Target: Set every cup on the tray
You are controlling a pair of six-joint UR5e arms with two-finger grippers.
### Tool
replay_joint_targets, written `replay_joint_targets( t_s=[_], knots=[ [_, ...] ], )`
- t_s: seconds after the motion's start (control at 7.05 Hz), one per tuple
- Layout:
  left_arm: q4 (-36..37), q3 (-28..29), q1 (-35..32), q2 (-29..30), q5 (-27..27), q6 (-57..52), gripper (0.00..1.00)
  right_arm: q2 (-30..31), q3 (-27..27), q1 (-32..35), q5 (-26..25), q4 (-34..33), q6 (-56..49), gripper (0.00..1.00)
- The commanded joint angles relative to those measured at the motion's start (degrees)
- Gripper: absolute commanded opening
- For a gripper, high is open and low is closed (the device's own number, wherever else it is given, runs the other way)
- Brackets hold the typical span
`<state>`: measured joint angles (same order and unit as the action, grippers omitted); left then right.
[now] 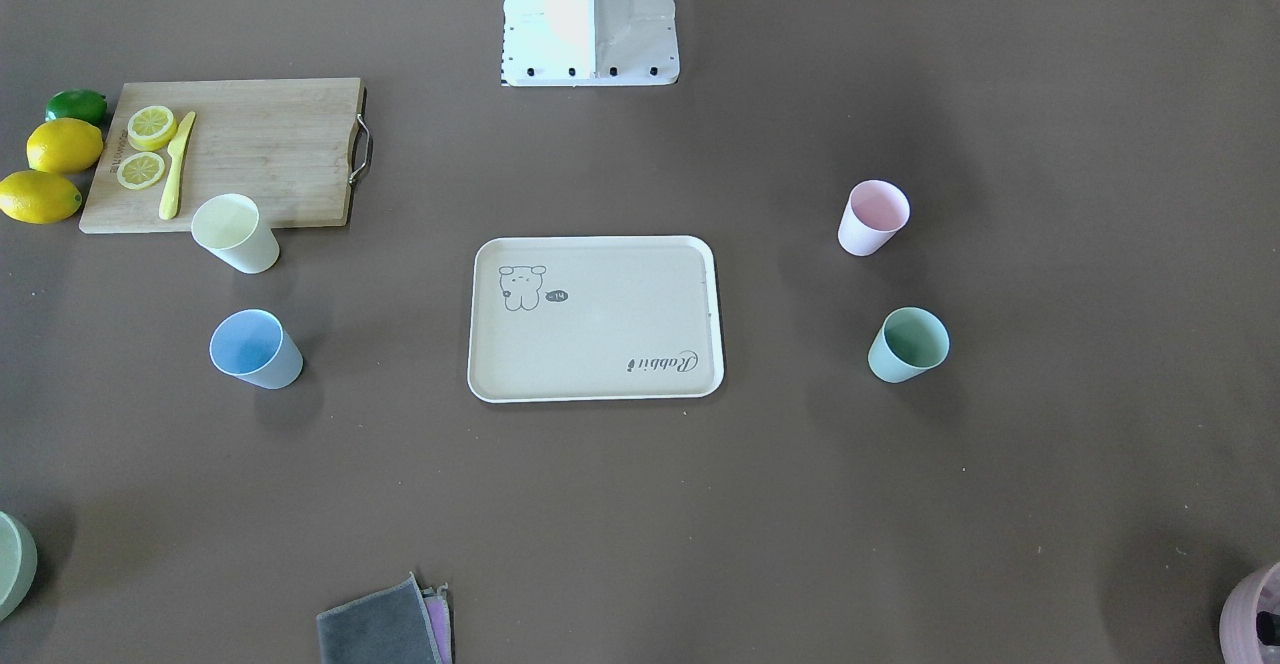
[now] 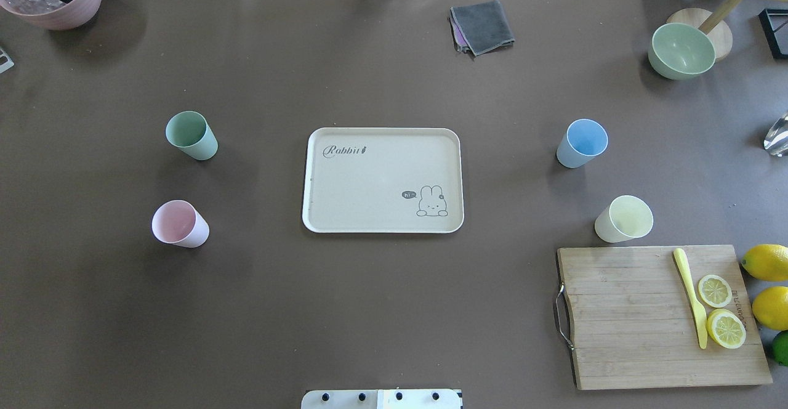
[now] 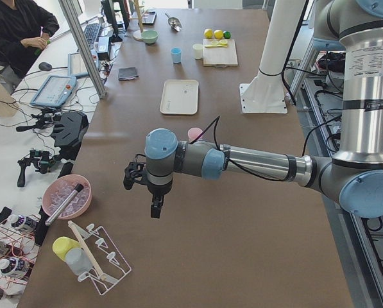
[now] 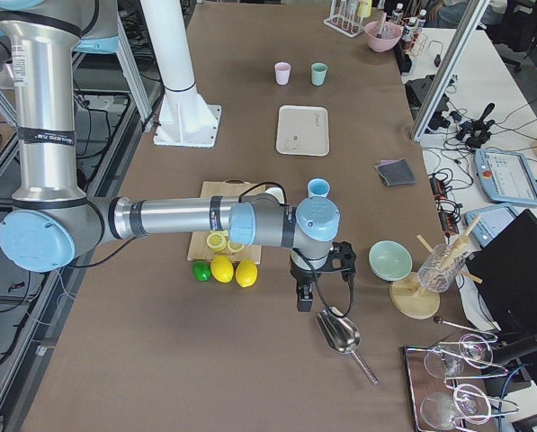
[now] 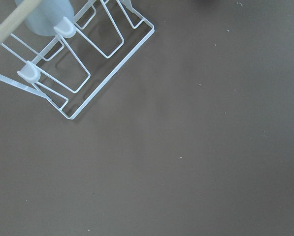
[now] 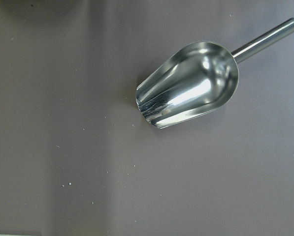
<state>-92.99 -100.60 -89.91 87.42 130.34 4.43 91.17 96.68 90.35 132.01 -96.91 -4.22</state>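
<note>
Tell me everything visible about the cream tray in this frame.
The tray is a cream rectangle with rounded corners and a low raised rim, matte and plastic-looking. Its floor carries a small outline cartoon animal with a speech bubble in one corner and "Rabbit" script in the opposite corner. It lies flat in the middle of the brown table cover, straight ahead of the robot's base. Nothing stands in it, and nothing else touches it.

Bright, even light fell from above on the brown counter (image 2: pixel 394 310), and the pink cup (image 2: pixel 180 224) threw only a soft, faint shadow. Glare washed out the robot base (image 1: pixel 590 14) and flashed on the steel scoop (image 6: pixel 188 83). Every view was sharp.
</note>
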Motion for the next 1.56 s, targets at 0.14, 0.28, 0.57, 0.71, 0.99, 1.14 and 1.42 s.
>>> replay_joint_targets(
  t_s=[0.14,0.28,0.57,0.71,0.99,1.14,1.42],
  knots=[
    [0.0,0.1,0.0,-0.1,0.0,0.0,0.98,0.1,0.0,0.0,0.0,0.1,0.0,1.0],
    [0.0,0.1,0.0,-0.1,0.0,0.0,0.98,0.0,0.2,0.0,0.0,0.0,0.0,1.0],
    [-0.1,0.0,0.1,0.0,0.0,0.0,0.98,-0.2,0.4,0.0,0.2,0.1,0.0,1.0],
    [-0.1,0.0,0.2,0.0,0.0,0.0,0.98,-0.3,0.5,0.0,0.3,0.0,0.0,1.0],
    [-0.1,-0.6,0.2,0.0,0.1,0.0,0.98,-0.5,1.0,0.0,0.4,0.1,0.0,1.0],
    [-0.2,-0.6,0.2,0.2,3.0,-0.2,0.98,-0.5,2.6,0.0,1.8,0.1,0.1,1.0],
    [-2.3,-0.3,1.5,0.2,4.9,0.0,0.98,-0.8,3.5,-0.1,3.3,0.8,0.0,1.0]
  ],
)
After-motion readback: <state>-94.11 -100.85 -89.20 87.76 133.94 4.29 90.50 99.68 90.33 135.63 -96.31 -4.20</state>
